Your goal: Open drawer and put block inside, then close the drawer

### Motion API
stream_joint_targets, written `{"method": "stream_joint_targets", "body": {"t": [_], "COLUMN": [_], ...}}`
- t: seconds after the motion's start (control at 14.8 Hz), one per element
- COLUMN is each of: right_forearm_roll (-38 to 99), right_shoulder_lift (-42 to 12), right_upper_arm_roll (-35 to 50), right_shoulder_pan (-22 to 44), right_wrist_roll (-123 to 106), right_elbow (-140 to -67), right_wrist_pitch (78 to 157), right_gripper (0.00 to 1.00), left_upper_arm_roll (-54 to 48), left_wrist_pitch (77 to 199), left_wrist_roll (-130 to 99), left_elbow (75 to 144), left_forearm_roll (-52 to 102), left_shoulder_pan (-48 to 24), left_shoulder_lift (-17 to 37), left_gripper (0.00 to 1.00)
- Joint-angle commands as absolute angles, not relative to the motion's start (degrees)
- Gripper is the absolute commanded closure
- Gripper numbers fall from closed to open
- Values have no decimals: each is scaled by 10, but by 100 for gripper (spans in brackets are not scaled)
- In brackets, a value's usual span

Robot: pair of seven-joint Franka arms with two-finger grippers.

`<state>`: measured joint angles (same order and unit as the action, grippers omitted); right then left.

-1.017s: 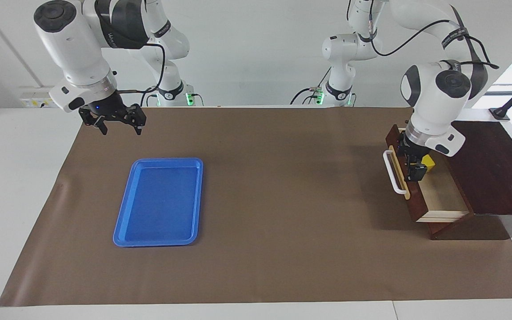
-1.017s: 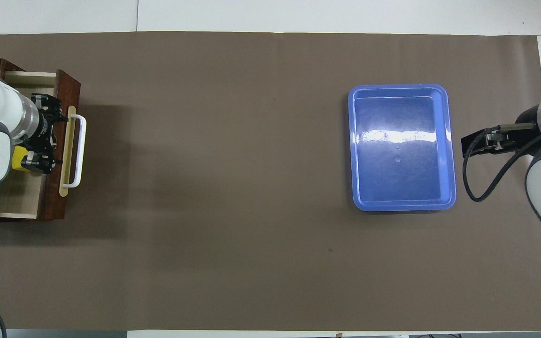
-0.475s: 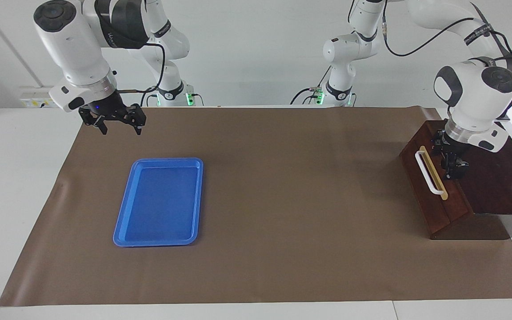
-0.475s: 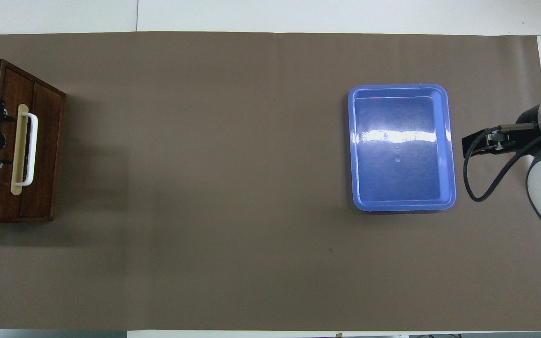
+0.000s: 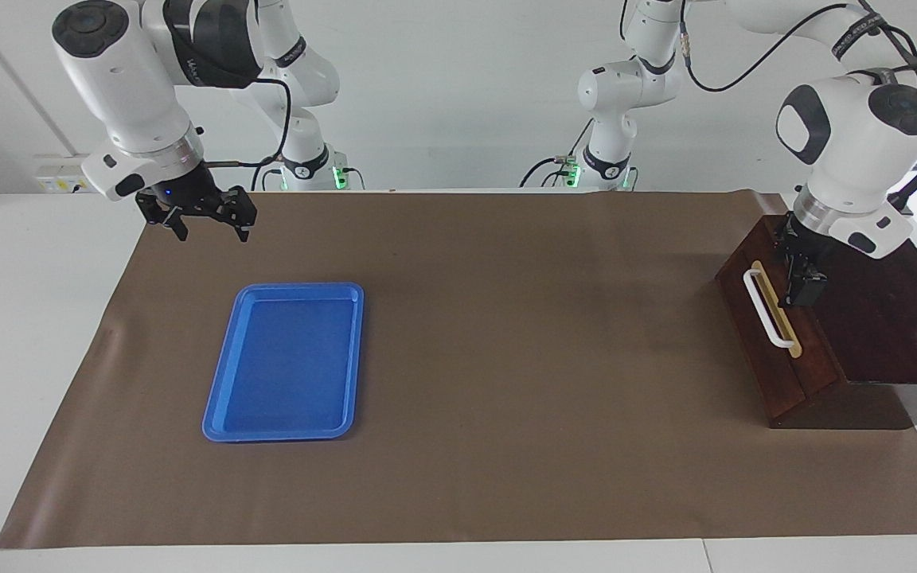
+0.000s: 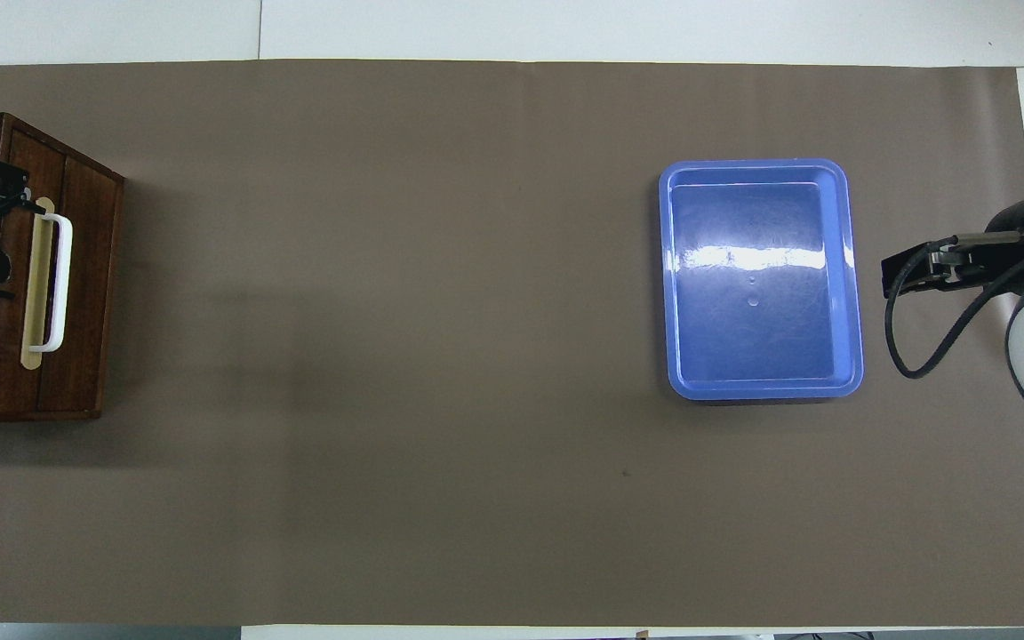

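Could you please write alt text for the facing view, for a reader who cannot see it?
A dark wooden drawer with a white handle sits shut at the left arm's end of a brown-covered table, the open left gripper over its top edge. The open right gripper waits in the air near a blue tray; no block is visible.

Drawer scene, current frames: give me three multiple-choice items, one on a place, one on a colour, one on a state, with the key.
1. Where is the left gripper?
A. over the blue tray
B. over the drawer, by its handle
C. over bare table

2. What colour is the handle?
A. white
B. black
C. yellow

3. What state is the drawer in?
A. pulled out
B. removed
C. shut

Key: 1 B, the facing view shows it above the drawer front. 2 A, a white bar on a tan strip. 3 C, no interior shows.
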<state>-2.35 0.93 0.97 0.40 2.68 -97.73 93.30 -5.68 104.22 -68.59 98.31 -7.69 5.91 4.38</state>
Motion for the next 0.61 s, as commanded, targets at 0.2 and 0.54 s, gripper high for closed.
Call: {"method": "stream_joint_targets", "body": {"t": [0.2,0.54], "right_forearm_roll": [-26,-26], "right_shoulder_lift": [16,16], "right_upper_arm_roll": [11,11], "right_shoulder_pan": [0,1], "right_wrist_roll": [19,19], "right_elbow": [-982,-982], "right_wrist_pitch": [929,929], "right_gripper": [0,0], "left_upper_arm_roll": [-55,-53], "left_wrist_pitch": [904,879], "left_wrist_roll": [-355,-195], "left_elbow": [981,990], "left_forearm_roll": [-9,-3], "left_shoulder_pan": [11,8], "left_shoulder_lift": [-22,-32], "left_gripper": [0,0]}}
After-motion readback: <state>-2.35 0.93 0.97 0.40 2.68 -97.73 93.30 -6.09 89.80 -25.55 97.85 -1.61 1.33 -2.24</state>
